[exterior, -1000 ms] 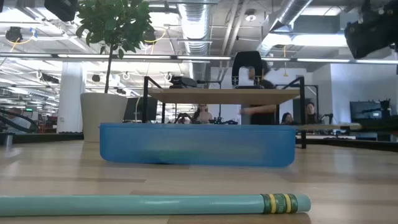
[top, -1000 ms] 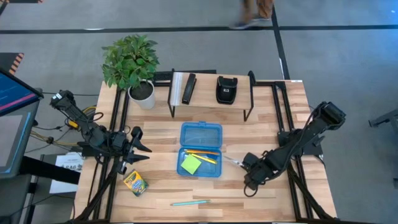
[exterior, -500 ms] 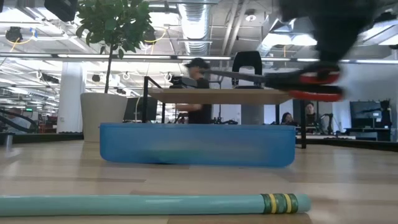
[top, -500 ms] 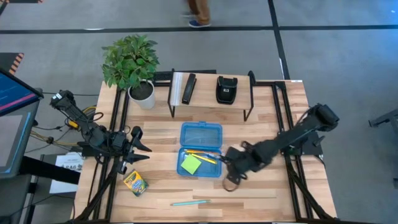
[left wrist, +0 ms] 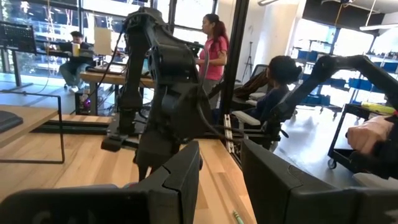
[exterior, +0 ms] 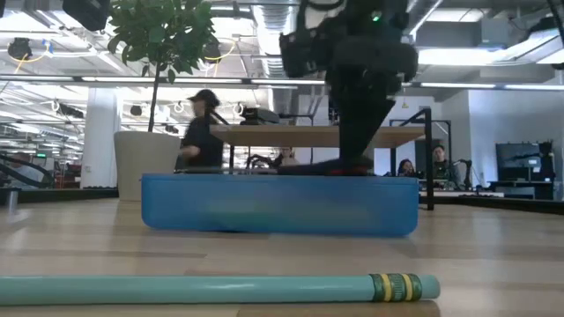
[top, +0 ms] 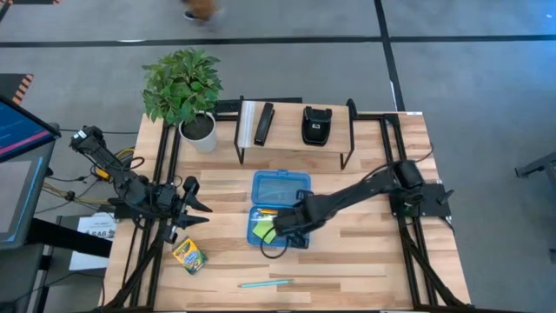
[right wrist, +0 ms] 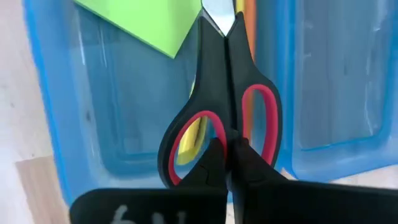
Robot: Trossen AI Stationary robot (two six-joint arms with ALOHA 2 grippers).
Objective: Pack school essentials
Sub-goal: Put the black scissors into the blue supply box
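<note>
Wooden table (top: 365,269) carries all the items. Potted plant (top: 184,87) stands at the far left corner; beside it a black-framed shelf (top: 295,130) holds a black bar (top: 263,123) and a black pouch (top: 314,124).

Right arm reaches across the table from the right edge toward the middle. Right gripper (top: 280,231) sits over the blue box (top: 281,187), at the right end of the open tray. Its fingers are pinched shut on the scissors (right wrist: 221,121); the wrist view shows the fingertips clamped at the junction of the two red-lined handle loops, blades pointing away from the gripper and over the tray interior. In the low view the scissors lie roughly level just above the box rim, under the arm.

Left arm is parked at the left table edge. Left gripper (top: 193,207) hovers above the wood with its fingers (left wrist: 180,177) a narrow gap apart, holding nothing.

Blue box is open, lid hinged toward the shelf. Inside the tray: green sticky-note pad (top: 264,229) and yellow and orange pencils (top: 276,213), partly covered by the gripper.

Crayon box (top: 188,256) lies on the table near the left front, just in front of the left gripper. Teal pencil (top: 265,283) lies near the front edge, well apart from the blue box.
</note>
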